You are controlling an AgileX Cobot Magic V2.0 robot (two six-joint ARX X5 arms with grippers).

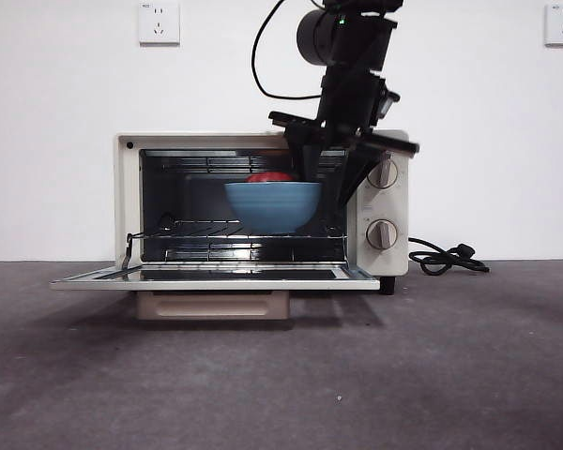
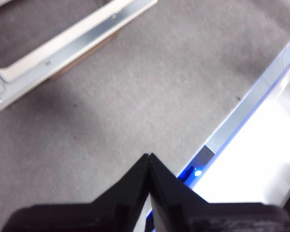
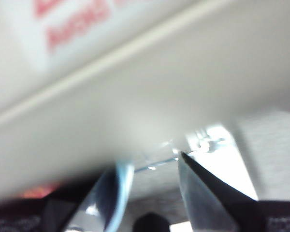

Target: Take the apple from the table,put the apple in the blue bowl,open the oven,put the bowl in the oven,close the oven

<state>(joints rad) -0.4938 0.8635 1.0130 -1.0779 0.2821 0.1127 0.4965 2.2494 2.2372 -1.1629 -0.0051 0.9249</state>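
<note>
Ribbed blue bowl (image 1: 273,205) standing inside the open oven (image 1: 263,211), red apple (image 1: 269,177) showing above its rim.

The right gripper (image 1: 330,192) reaches down into the cavity, its black fingers (image 3: 203,198) parted at the bowl's right rim, over the wire rack. The cream oven's glass door lies flat, level above the matte, mottled grey desk (image 1: 281,375). The left gripper (image 2: 150,157) hangs over bare desk near the door's metal edge, pointed fingers pressed together.

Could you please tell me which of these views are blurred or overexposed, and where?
Front view: sharp, evenly lit, soft shadow under the oven door. Left wrist view: blown-out white glare beyond the left gripper. Right wrist view: heavily blurred, the oven's top and red lettering smeared, glare by the right gripper.
</note>
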